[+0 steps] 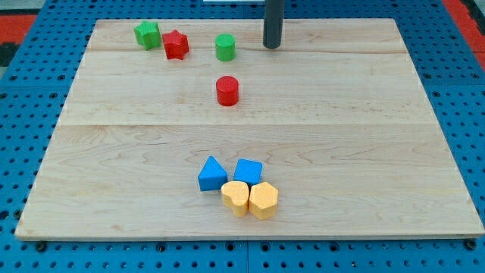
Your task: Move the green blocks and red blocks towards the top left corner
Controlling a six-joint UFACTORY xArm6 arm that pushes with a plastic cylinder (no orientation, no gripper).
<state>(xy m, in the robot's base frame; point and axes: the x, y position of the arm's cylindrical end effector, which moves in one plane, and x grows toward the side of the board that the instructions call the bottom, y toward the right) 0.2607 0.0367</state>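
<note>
A green star-like block [147,35] sits near the board's top left, touching a red star block [176,45] on its right. A green cylinder [225,48] stands further right, apart from them. A red cylinder [227,90] stands below the green cylinder, toward the board's middle. My tip [272,45] is at the view's top, a short gap to the right of the green cylinder, touching no block.
A blue triangle block [211,174], a blue cube [247,172] and two yellow blocks [236,198] [263,200] cluster near the bottom middle of the wooden board [364,152]. A blue pegboard [462,114] surrounds the board.
</note>
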